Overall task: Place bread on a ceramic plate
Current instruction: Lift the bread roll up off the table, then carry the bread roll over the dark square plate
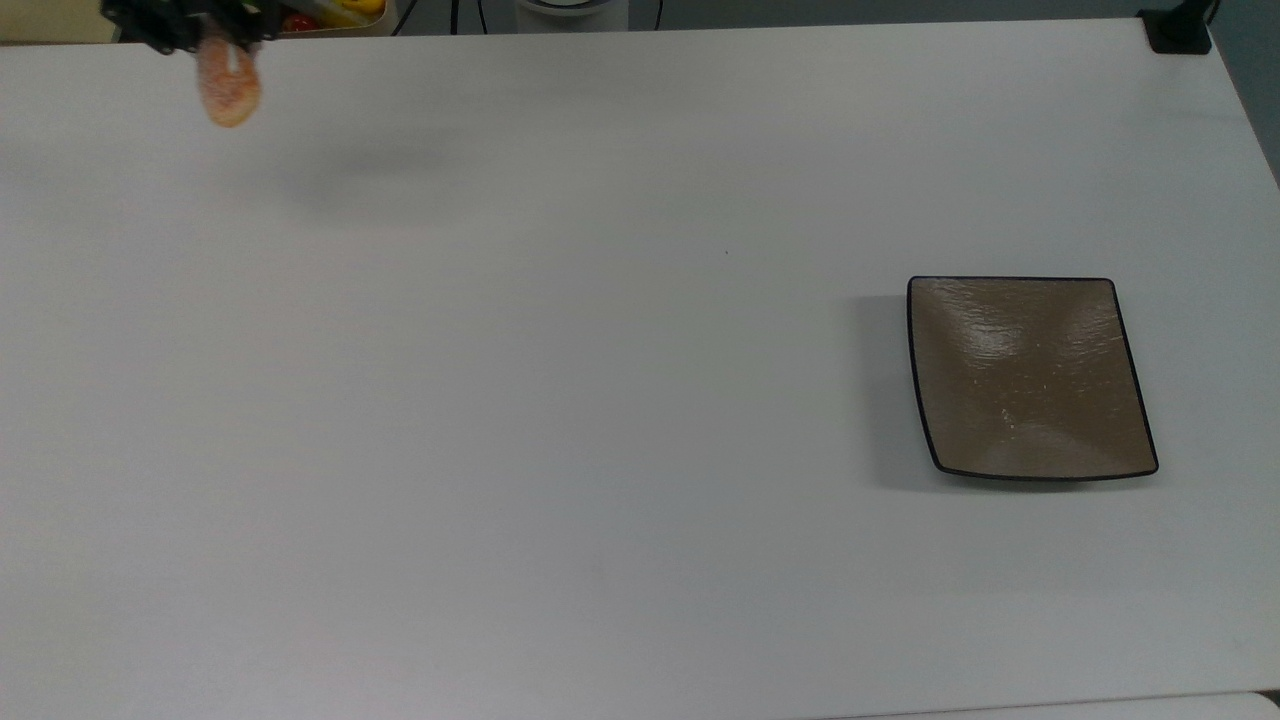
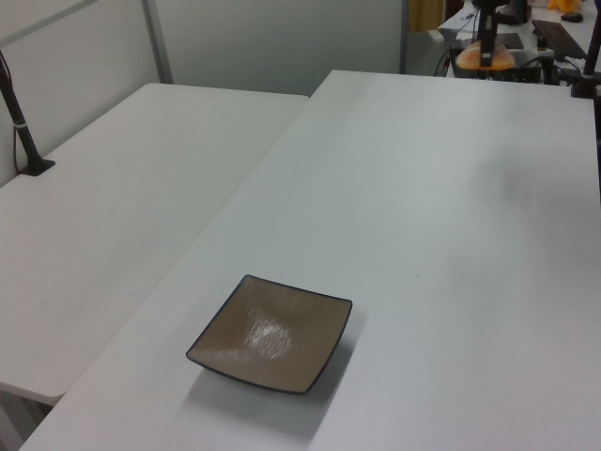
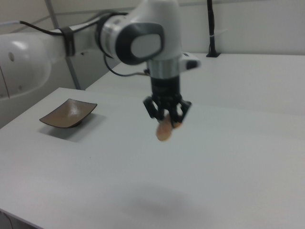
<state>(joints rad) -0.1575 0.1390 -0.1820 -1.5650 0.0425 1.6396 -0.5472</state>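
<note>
My gripper (image 3: 167,119) is shut on the bread (image 3: 163,131), a small orange-brown bun that hangs from the fingers well above the white table (image 3: 228,157). In the top view the bread (image 1: 229,85) is at the far top left, under the black gripper (image 1: 200,25). The left view has the bread (image 2: 485,58) at the table's far end. The ceramic plate (image 1: 1025,378), square, glossy brown with a thin black rim, lies bare on the top view's right. It also shows in the left view as the plate (image 2: 270,333) and in the right view as the plate (image 3: 69,113), far from the gripper.
A second white table (image 2: 113,216) adjoins on the left view's left. A box of colourful items (image 1: 320,15) sits beyond the table's top-left edge in the top view. A black clamp (image 1: 1180,30) is at the top right corner. The bread's shadow (image 1: 370,165) falls on the tabletop.
</note>
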